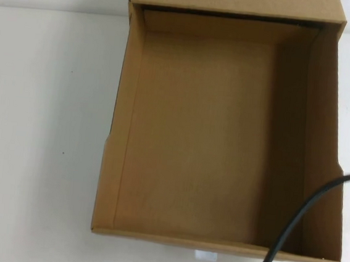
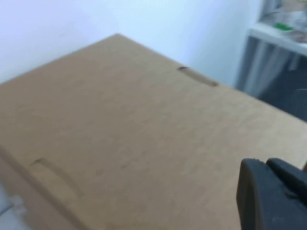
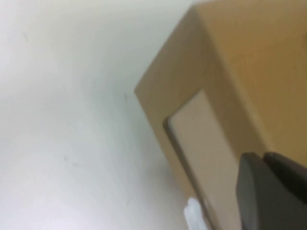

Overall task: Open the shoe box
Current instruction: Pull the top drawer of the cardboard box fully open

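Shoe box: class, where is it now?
High view: the shoe box lies open, right of centre, the left gripper by one cardboard face, the shut right gripper by its labelled side.

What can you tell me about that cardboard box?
The shoe box is plain brown cardboard on a white table. It stands open, inside bare, with four walls. One outer side carries a pale label. A black cable crosses over its near right corner. The left end effector hangs over a flat outer face with two slots; the right end effector, shut, sits beside the labelled side. Whether either touches it cannot be seen.
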### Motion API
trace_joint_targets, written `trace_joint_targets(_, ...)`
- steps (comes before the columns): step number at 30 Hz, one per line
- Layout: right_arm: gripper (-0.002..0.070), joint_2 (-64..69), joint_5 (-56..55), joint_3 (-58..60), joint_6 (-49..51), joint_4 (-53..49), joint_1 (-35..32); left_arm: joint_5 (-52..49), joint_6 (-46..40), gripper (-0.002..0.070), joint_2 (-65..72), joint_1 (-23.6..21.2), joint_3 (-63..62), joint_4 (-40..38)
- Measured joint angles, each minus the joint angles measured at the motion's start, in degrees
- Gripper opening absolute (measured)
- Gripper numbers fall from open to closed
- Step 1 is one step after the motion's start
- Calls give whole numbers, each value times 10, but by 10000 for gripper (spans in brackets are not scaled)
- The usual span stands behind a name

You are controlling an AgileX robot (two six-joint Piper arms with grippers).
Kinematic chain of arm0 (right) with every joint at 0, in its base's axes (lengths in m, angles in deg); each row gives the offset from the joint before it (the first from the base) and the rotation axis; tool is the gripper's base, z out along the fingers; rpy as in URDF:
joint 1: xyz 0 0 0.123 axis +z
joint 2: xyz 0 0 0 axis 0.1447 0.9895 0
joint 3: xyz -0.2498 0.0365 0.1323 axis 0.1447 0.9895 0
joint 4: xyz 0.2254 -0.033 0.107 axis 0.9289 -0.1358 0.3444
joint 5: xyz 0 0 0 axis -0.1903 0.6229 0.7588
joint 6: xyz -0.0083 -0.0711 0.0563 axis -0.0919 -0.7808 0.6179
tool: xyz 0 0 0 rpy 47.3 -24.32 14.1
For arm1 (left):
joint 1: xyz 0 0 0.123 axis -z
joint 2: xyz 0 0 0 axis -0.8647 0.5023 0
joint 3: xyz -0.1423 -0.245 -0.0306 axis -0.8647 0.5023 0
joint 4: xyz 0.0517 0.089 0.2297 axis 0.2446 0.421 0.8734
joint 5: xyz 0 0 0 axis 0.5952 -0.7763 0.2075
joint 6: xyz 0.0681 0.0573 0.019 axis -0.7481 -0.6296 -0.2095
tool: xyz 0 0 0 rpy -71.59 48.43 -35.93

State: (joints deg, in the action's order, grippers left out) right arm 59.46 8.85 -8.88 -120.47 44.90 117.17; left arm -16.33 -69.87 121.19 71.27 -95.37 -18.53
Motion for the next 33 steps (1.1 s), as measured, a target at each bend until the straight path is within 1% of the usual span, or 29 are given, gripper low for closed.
trace_joint_targets(6,-18,-95,7,-11,-19,0,2,3,64,-7,-59,0,12,145)
trace_joint_targets(8,-18,-146,12,-11,-32,1,2,3,82,-7,-88,0,42,185)
trace_joint_targets(10,-18,-194,14,-11,-42,-1,2,13,90,-7,-124,0,88,206)
trace_joint_targets(13,-18,-271,36,-11,-63,2,-7,62,94,-7,-191,0,192,215)
trace_joint_targets(17,-18,-363,90,-11,-105,16,-45,166,94,-7,-311,0,377,217)
trace_joint_targets(19,-18,-394,107,-11,-125,16,-61,200,94,-6,-376,0,460,217)
trace_joint_targets(22,-18,-413,111,-11,-153,16,-74,250,95,-6,-454,0,582,214)
trace_joint_targets(26,-18,-415,111,-11,-191,16,-75,303,99,-6,-536,0,733,210)
trace_joint_targets(31,-18,-417,52,-11,-213,16,-75,362,100,-6,-636,0,859,205)
trace_joint_targets(33,-18,-421,49,-11,-223,16,-75,387,100,-6,-668,0,900,204)
